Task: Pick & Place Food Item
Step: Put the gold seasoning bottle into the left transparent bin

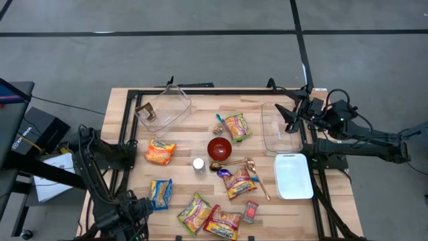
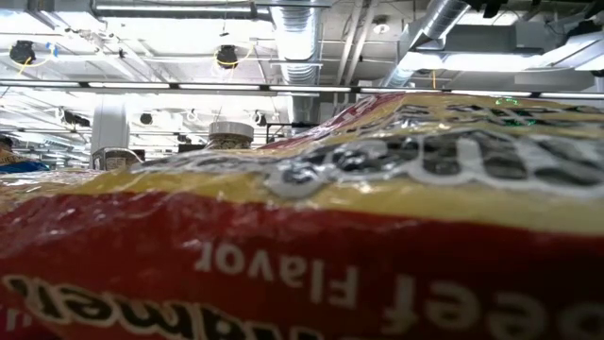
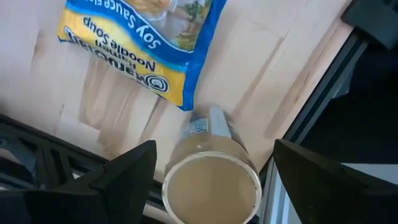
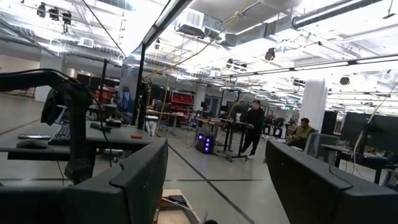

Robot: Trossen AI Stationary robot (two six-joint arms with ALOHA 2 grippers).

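Note:
A round tan-topped tub [image 3: 211, 186] stands on the wooden table near its near-left corner, beside a blue and yellow soy sauce noodle packet [image 3: 143, 43] [image 1: 160, 193] that lies flat. My left gripper [image 3: 212, 155] [image 1: 137, 211] points down over the tub, open, one finger on either side of it with a gap to each. In the high view the arm hides the tub. My right gripper [image 1: 292, 114] [image 4: 216, 143] waits open at the far right, raised off the table, and faces out into the room.
Several noodle packets, a red bowl [image 1: 219, 148], a spoon [image 1: 257, 177] and a small white cup [image 1: 198, 164] lie mid-table. Clear tubs [image 1: 164, 107] [image 1: 279, 127] stand at the back, with a white lid [image 1: 294, 175] at right. A dark frame rail [image 3: 311, 112] runs close by the tub. A red and yellow packet [image 2: 302, 236] fills the low view.

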